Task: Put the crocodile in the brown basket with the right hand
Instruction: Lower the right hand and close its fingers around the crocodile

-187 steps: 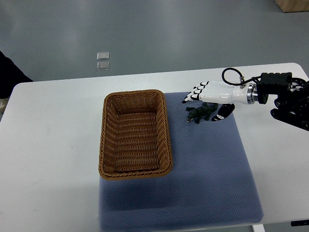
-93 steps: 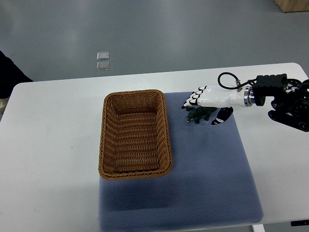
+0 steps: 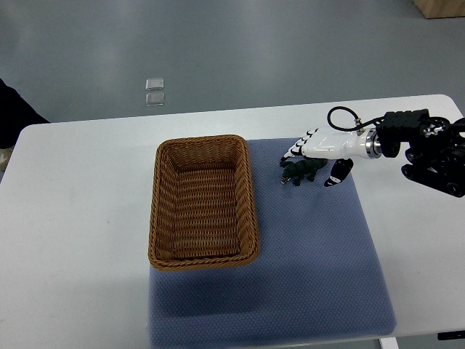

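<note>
The crocodile (image 3: 300,171) is the thing you must move, and it is also the smallest thing here, so you will come to it last.

The largest is the white table (image 3: 80,218). A blue-grey mat (image 3: 320,254) covers its middle and right part. The brown basket (image 3: 154,211) stands partly on the left border of this mat, and you can see nothing inside it.

From the right edge comes the right arm, dark at the wrist, ending in the white right hand (image 3: 320,149). Its fingers (image 3: 294,151) are stretched out towards the basket, along the far side of the toy. The thumb (image 3: 336,174) points down on the toy's right end. The hand looks spread around the toy, not clenched on it; I cannot tell if any finger touches it. The left hand is not in the picture.

The crocodile, dark green, lies on the mat near the far right corner of the basket, outside it.

In my judgement the task is at its beginning for you: the reach is made, but the grasp, the carry and the drop into the basket are left to do.

No brand, label or writing can be read anywhere.
</note>
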### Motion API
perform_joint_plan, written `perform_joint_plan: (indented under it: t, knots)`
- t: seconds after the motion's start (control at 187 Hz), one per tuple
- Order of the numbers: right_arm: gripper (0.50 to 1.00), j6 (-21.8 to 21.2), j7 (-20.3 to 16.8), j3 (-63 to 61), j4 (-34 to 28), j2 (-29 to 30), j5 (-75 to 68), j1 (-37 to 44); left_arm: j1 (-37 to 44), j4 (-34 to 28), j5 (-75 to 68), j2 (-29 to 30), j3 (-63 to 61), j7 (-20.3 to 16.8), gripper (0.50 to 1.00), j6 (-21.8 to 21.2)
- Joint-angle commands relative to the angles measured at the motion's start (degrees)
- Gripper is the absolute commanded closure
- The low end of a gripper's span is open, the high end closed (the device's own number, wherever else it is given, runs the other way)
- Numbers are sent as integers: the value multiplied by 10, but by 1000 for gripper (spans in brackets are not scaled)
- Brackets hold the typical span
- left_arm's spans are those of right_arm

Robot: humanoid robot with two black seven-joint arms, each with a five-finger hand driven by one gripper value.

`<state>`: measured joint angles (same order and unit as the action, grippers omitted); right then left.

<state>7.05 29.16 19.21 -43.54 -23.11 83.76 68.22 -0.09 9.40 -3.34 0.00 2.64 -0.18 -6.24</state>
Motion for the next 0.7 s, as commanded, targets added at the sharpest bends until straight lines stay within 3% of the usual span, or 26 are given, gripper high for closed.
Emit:
perform_joint_plan:
  t: [0.0,0.306,0.697]
  knots:
    - [579,-9,-12,-5,1,0,-2,0,0,0,0,0,0,0,500,0]
    - [587,-18,-26,-7,13,20,-2,0,0,0,0,0,0,0,500,0]
    - [666,-19,-34,-5,24,30,5,-1,0,0,0,0,0,0,500,0]
